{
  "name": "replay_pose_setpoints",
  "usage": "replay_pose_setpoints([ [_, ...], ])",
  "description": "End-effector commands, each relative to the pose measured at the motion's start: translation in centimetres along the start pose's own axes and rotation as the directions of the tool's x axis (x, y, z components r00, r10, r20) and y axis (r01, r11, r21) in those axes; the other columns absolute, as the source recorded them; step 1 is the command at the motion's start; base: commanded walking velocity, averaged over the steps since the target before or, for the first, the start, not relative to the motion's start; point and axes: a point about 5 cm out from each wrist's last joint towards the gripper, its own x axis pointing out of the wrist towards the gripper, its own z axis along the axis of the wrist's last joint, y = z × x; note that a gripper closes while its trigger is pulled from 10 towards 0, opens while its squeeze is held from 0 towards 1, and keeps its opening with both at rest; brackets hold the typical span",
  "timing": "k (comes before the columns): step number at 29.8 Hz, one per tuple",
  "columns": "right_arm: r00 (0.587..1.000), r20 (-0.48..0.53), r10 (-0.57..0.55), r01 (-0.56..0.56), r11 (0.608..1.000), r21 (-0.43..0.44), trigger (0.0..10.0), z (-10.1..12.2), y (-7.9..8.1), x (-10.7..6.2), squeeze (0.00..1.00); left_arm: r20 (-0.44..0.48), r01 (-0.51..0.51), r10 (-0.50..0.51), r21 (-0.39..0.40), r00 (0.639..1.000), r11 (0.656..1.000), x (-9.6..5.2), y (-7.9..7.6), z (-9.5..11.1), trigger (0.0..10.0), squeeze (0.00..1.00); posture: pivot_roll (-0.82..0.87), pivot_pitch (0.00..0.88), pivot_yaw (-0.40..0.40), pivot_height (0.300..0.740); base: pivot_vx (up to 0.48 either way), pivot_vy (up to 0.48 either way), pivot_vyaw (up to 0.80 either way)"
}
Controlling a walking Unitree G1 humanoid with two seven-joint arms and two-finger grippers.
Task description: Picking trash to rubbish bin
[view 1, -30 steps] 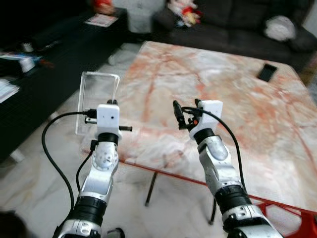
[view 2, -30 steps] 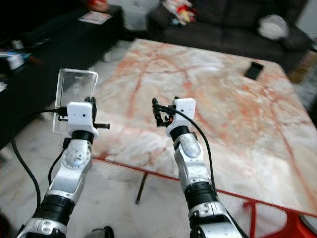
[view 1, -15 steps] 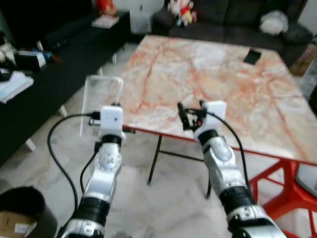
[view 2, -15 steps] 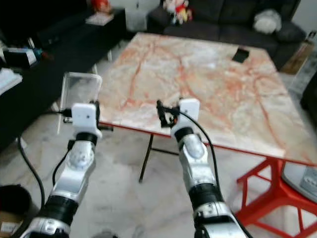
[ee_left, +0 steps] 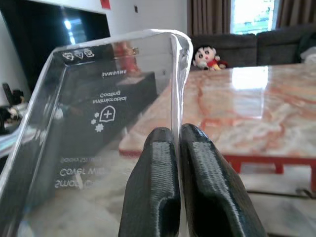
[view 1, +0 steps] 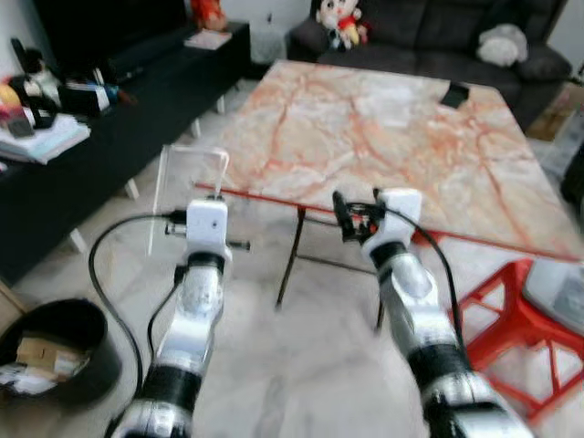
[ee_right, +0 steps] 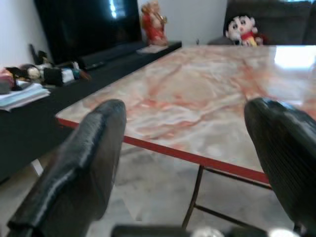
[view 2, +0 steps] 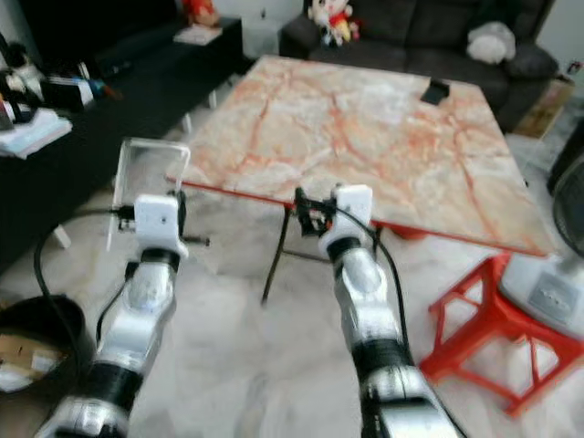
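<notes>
My left gripper [ee_left: 176, 136] is shut on the edge of a clear plastic package [ee_left: 98, 118] with printed lettering. It holds this package [view 1: 187, 192] upright, out in front at the left, over the floor beside the table corner. A black rubbish bin [view 1: 50, 351] with cardboard and scraps inside stands on the floor at the lower left, below and left of that arm. My right gripper [view 1: 358, 205] is open with nothing between its fingers [ee_right: 94, 148], raised before the table's near edge.
The marble table [view 1: 392, 128] with a red edge stands ahead, a black phone [view 1: 453, 93] at its far side. A red stool [view 1: 511, 319] and a white fan base [view 1: 558, 292] are at right. A black TV console [view 1: 100, 137] runs along the left, a dark sofa [view 1: 429, 27] behind.
The camera has pulled back from the table, so more floor, the bin and the red stool have come into view. Both arms keep their pose, the left still gripping the package.
</notes>
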Motion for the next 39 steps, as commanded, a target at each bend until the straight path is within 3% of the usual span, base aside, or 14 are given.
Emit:
replay_pose_setpoints([
  [1, 0.999, -0.032, -0.015, 0.015, 1.000, -0.001, 10.0, -0.7, -0.6, -0.3, 0.00, -0.055, 0.013, -0.013, -0.003, 0.998, 1.000, -0.3, -0.2, -1.2, 10.0, 0.00, 0.02, 0.054, -0.086, 0.740, 0.000, 0.000, 0.00],
  [3, 0.999, -0.032, -0.015, 0.015, 1.000, -0.001, 10.0, -0.7, -0.6, -0.3, 0.00, -0.055, 0.013, -0.013, -0.003, 0.998, 1.000, -0.3, -0.2, -1.2, 10.0, 0.00, 0.02, 0.054, -0.086, 0.740, 0.000, 0.000, 0.00],
  [7, 0.969, -0.247, -0.016, 0.038, 0.996, 0.084, 10.0, -5.6, -1.5, -2.4, 0.00, -0.368, 0.085, -0.131, -0.137, 0.921, 0.987, -3.4, -1.1, -7.6, 10.0, 0.00, 0.02, 0.050, -0.088, 0.740, 0.000, 0.000, 0.00],
  [10, 0.935, -0.355, -0.018, 0.041, 0.998, 0.055, 10.0, -7.8, -2.0, -4.1, 0.00, -0.459, 0.079, -0.136, -0.141, 0.878, 0.987, -4.8, -1.0, -9.6, 10.0, 0.00, 0.02, 0.050, -0.088, 0.740, 0.000, 0.000, 0.00],
  [11, 0.904, -0.424, -0.045, 0.069, 0.997, 0.042, 10.0, -9.3, -2.6, -5.4, 0.00, -0.510, 0.075, -0.142, -0.151, 0.848, 0.986, -5.7, -0.9, -10.6, 10.0, 0.00, 0.02, 0.050, -0.088, 0.740, 0.000, 0.000, 0.00],
  [16, 0.793, -0.598, -0.116, 0.148, 0.989, 0.005, 10.0, -12.8, -4.2, -9.6, 0.00, -0.616, 0.109, -0.177, -0.147, 0.768, 0.983, -8.3, -1.0, -12.9, 10.0, 0.00, 0.04, 0.046, -0.100, 0.740, 0.000, 0.000, 0.00],
  [17, 0.754, -0.645, -0.124, 0.161, 0.987, -0.001, 10.0, -13.7, -4.4, -10.9, 0.00, -0.648, 0.127, -0.188, -0.140, 0.738, 0.982, -9.2, -1.0, -13.6, 10.0, 0.00, 0.04, 0.046, -0.096, 0.740, 0.000, 0.000, 0.00],
  [18, 0.754, -0.645, -0.124, 0.161, 0.987, -0.001, 10.0, -13.7, -4.4, -10.9, 0.00, -0.648, 0.127, -0.188, -0.140, 0.738, 0.982, -9.2, -1.0, -13.6, 10.0, 0.00, 0.04, 0.046, -0.096, 0.740, 0.000, 0.000, 0.00],
  [19, 0.693, -0.709, -0.129, 0.173, 0.985, -0.009, 10.0, -15.0, -4.6, -12.9, 0.00, -0.694, 0.152, -0.205, -0.138, 0.691, 0.979, -10.7, -1.2, -14.5, 10.0, 0.00, 0.03, 0.048, -0.091, 0.740, 0.000, 0.000, 0.00],
  [22, 0.593, -0.789, -0.163, 0.201, 0.978, -0.052, 10.0, -16.7, -5.0, -16.1, 0.00, -0.760, 0.157, -0.209, -0.142, 0.615, 0.977, -12.9, -1.3, -15.8, 10.0, 0.00, 0.03, 0.049, -0.084, 0.740, 0.000, 0.000, 0.00],
  [27, 0.521, -0.835, -0.174, 0.225, 0.972, -0.062, 10.0, -17.8, -5.1, -18.8, 0.00, -0.824, 0.185, -0.204, -0.123, 0.529, 0.975, -15.5, -1.2, -17.0, 10.0, 0.00, 0.04, 0.054, -0.075, 0.740, 0.000, 0.000, 0.00],
  [31, 0.515, -0.843, -0.153, 0.183, 0.981, -0.066, 10.0, -18.1, -4.7, -19.1, 0.00, -0.835, 0.176, -0.206, -0.133, 0.511, 0.975, -16.2, -1.0, -17.3, 10.0, 0.00, 0.03, 0.058, -0.068, 0.740, 0.000, 0.000, 0.00],
  [34, 0.521, -0.839, -0.157, 0.200, 0.978, -0.059, 10.0, -18.0, -4.7, -19.0, 0.00, -0.820, 0.170, -0.181, -0.104, 0.543, 0.980, -15.5, -0.6, -17.1, 10.0, 0.00, 0.03, 0.058, -0.068, 0.740, 0.000, 0.000, 0.14],
  [39, 0.525, -0.837, -0.156, 0.183, 0.981, -0.068, 10.0, -17.9, -4.4, -18.4, 0.00, -0.816, 0.171, -0.178, -0.098, 0.551, 0.980, -15.1, -0.5, -17.0, 10.0, 0.00, 0.04, 0.061, -0.066, 0.740, 0.000, 0.000, 0.08],
])
